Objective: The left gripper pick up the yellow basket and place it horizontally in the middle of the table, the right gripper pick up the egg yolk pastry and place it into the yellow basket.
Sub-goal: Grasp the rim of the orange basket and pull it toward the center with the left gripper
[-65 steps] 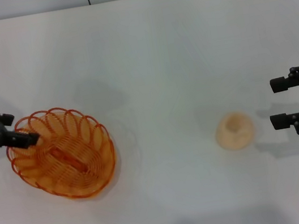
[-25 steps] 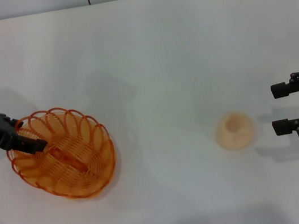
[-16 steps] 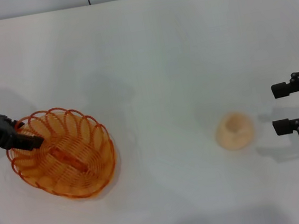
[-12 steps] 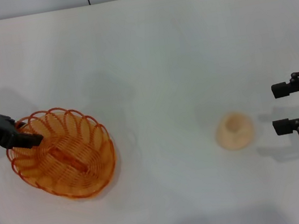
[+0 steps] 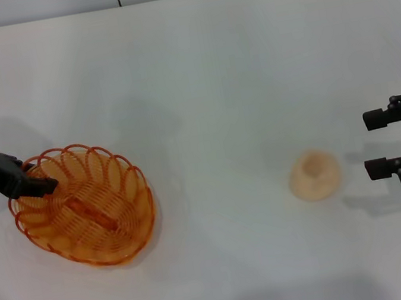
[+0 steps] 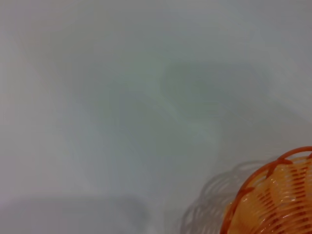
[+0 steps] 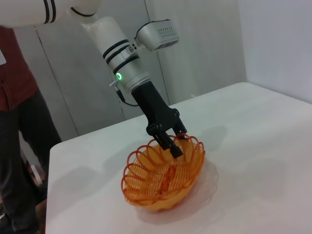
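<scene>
basket [image 5: 83,206] unmoved on worktop [image 5: 204,80], left claw [image 5: 37,186] part open around its rim; pastry [image 5: 314,175] untouched, right claw [image 5: 375,142] spread beside.

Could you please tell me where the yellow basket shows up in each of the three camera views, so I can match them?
Head view: the yellow basket sits at lower left on the table.
Left wrist view: only part of its rim shows, in the lower right corner.
Right wrist view: it sits at centre, lower half.
Shared landmark: the left gripper at the basket's rim, also seen in the right wrist view.
</scene>
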